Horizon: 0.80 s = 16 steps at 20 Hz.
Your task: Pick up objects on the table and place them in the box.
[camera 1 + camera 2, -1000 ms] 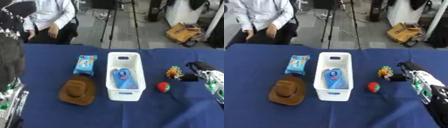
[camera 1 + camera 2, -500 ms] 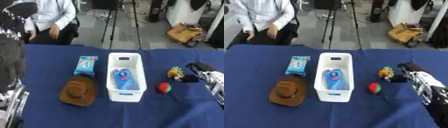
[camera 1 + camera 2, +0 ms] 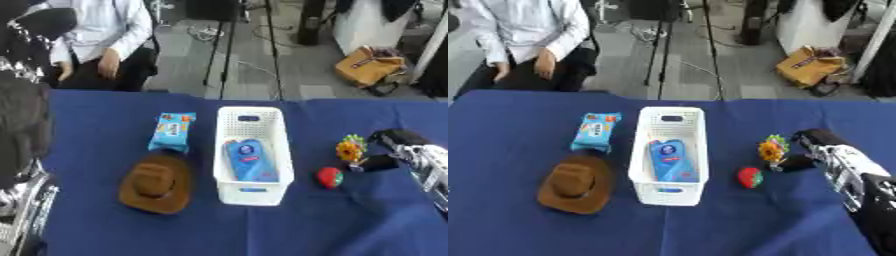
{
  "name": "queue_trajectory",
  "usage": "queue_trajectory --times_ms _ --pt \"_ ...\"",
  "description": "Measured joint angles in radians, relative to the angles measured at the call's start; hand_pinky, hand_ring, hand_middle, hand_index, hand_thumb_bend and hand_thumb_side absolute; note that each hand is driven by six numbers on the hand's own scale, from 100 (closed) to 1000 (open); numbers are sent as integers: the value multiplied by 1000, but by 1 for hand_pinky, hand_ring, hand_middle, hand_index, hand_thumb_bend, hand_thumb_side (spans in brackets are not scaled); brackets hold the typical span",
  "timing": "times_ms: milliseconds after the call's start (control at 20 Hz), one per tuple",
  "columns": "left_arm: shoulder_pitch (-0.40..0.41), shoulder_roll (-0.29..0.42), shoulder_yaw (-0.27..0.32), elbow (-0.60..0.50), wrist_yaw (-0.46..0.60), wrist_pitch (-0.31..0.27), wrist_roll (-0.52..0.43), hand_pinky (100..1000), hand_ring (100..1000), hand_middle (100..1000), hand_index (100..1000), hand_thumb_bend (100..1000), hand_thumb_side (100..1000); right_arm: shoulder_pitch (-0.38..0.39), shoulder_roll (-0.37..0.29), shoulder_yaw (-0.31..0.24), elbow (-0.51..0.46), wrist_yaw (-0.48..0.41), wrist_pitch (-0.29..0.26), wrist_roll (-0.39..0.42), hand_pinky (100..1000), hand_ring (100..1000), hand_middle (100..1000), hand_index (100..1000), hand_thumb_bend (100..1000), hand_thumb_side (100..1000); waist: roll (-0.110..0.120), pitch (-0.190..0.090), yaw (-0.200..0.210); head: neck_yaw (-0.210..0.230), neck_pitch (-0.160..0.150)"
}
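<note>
Touching the robot hand [image 3: 808,150] (right): flower toy [image 3: 773,149].

A blue-covered surface [image 3: 553,235] carries a white box [image 3: 668,192] at its middle, a blue packet [image 3: 595,131] and a brown hat [image 3: 576,184] to the box's left, and a red ball [image 3: 750,177] and a small yellow-orange toy [image 3: 772,150] to its right

Right hand [image 3: 811,147] low, fingers open
</note>
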Motion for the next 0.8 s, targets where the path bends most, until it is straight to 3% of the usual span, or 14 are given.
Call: queue_trajectory --times_ms 50,200,250,350,800 --pt "0 0 0 0 0 0 0 835 768 789 817 100 866 0 0 -1 2 0 -3 0 916 927 746 874 791 629 0 0 0 0 0" --pt "-1 0 0 0 0 1 -1 835 768 789 817 100 866 0 0 -6 5 0 -8 -3 916 927 746 874 791 629 0 0 0 0 0" --pt "-1 0 0 0 0 1 -1 835 768 789 816 100 863 0 1 -6 5 0 -10 -4 911 916 688 845 781 611 0 0 0 0 0" --pt "-1 0 0 0 0 1 -1 835 768 789 816 100 863 0 1 -6 5 -1 -12 -5 909 911 663 833 769 607 0 0 0 0 0" --pt "-1 -3 0 0 1 1 -1 835 768 790 814 100 863 -1 1 -7 5 -2 -5 -26 904 905 631 817 740 622 0 0 0 -3 -1"
